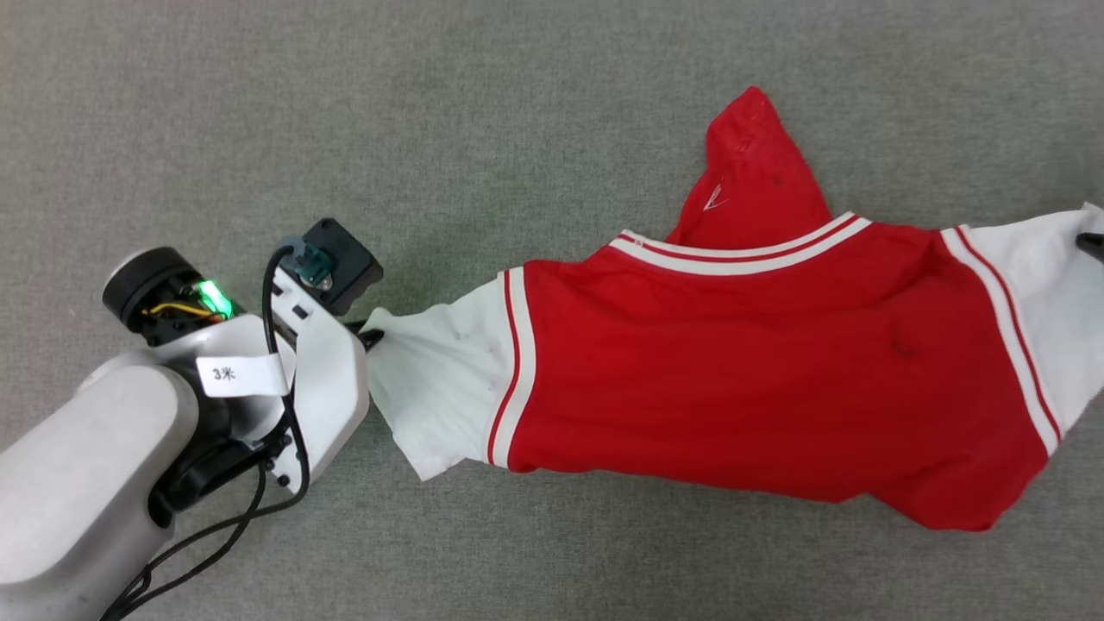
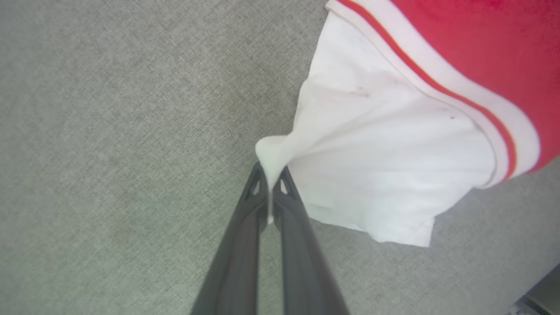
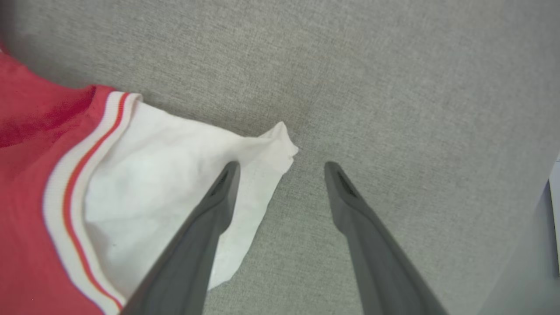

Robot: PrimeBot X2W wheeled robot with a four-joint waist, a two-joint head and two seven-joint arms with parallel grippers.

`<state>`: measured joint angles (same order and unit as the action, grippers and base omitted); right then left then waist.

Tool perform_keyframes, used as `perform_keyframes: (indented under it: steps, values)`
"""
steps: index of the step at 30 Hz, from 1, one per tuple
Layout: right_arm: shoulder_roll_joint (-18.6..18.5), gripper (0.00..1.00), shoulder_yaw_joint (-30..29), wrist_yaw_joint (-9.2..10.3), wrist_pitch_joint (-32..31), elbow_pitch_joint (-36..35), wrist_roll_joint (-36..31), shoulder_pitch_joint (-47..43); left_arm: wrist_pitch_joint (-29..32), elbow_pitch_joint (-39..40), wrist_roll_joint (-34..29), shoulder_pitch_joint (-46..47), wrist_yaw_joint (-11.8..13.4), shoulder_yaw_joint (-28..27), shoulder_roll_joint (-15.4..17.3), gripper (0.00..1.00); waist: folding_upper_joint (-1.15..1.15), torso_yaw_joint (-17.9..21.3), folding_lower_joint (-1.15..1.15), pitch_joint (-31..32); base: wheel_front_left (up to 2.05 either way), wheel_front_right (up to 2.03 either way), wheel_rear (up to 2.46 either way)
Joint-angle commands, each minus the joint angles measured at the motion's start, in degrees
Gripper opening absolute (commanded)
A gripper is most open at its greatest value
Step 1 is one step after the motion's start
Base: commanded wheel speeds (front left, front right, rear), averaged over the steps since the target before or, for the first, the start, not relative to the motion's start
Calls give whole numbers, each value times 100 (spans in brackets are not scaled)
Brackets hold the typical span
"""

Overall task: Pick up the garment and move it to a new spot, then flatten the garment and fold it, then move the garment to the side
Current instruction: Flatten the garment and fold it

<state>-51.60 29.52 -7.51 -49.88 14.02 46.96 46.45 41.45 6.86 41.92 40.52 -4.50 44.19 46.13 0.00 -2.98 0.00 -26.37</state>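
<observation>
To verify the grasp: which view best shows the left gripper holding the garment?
Left wrist view: the left gripper pinches the garment's white sleeve corner. Head view: its wrist mostly hides it. Right wrist view: the other sleeve.

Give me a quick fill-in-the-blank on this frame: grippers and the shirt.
1. The left gripper is shut on the edge of a sleeve whose colour is ____.
2. The right gripper has its jaws ____, gripping nothing.
3. Between its two sleeves, the body of the garment is coloured ____.
Missing words: white; open; red.
</observation>
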Motion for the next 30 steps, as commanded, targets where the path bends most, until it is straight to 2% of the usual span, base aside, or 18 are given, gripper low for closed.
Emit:
perform_keyframes:
  steps: [1,5,9,10,11,12,19,30]
  values:
    - [70,100,44,4,31,75,-31,61,-32,17,-31,106,-3,-22,-38,0,0,-99,0,-175,0,0,0]
    - [455,100,619,-6,105,431,116,-305,-82,-5,-125,244,-39,31,-127,0,0,-161,0,-375,0,0,0]
    - [584,100,987,-30,177,600,292,-456,-117,-82,-133,277,-53,72,-169,0,0,-144,0,-376,0,0,0]
    - [582,90,1054,-32,183,617,319,-454,-124,-106,-122,277,-59,77,-171,0,0,-130,0,-357,0,0,0]
    - [555,25,1113,-33,241,610,314,-420,-142,-126,-117,280,-68,73,-167,0,0,-115,0,-328,0,0,0]
    - [528,0,1132,-33,301,616,344,-365,-154,-154,-106,274,-74,68,-158,0,0,-96,0,-293,0,0,0]
    - [291,0,967,1,1043,616,449,-3,-422,-306,-32,170,-93,-1,-170,0,0,13,0,186,0,0,0]
    - [-195,0,710,3,2188,-69,405,129,-1170,-170,87,408,16,-574,-38,0,0,167,0,1155,0,0,0]
